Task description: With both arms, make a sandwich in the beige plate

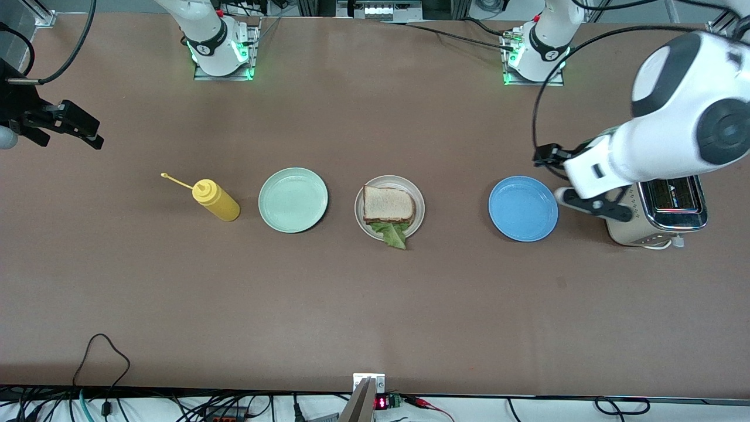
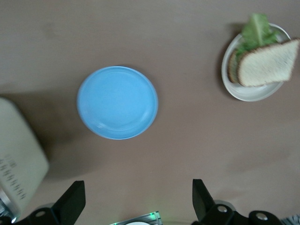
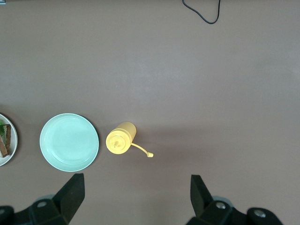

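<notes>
The sandwich point(image 1: 388, 208) already lies assembled in the beige plate point(image 1: 417, 202) at mid-desk, so little seems left, while the left pincer point(image 2: 136, 201) over the toaster point(image 1: 665, 214) and the right pincer point(image 3: 136, 201) at its desk end both hang wide open and empty.

Mustard bottle point(image 1: 217, 200): yellow, toward the right arm's end.
Mint-green plate point(image 1: 293, 200): beside the bottle.
Blue plate point(image 1: 523, 208): near the toaster.
Toaster point(image 1: 662, 214): toward the left arm's end.

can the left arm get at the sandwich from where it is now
Probably yes. The left hand hangs open over the table beside the blue plate, and only that low, bare plate lies between it and the sandwich on the beige plate.
</notes>
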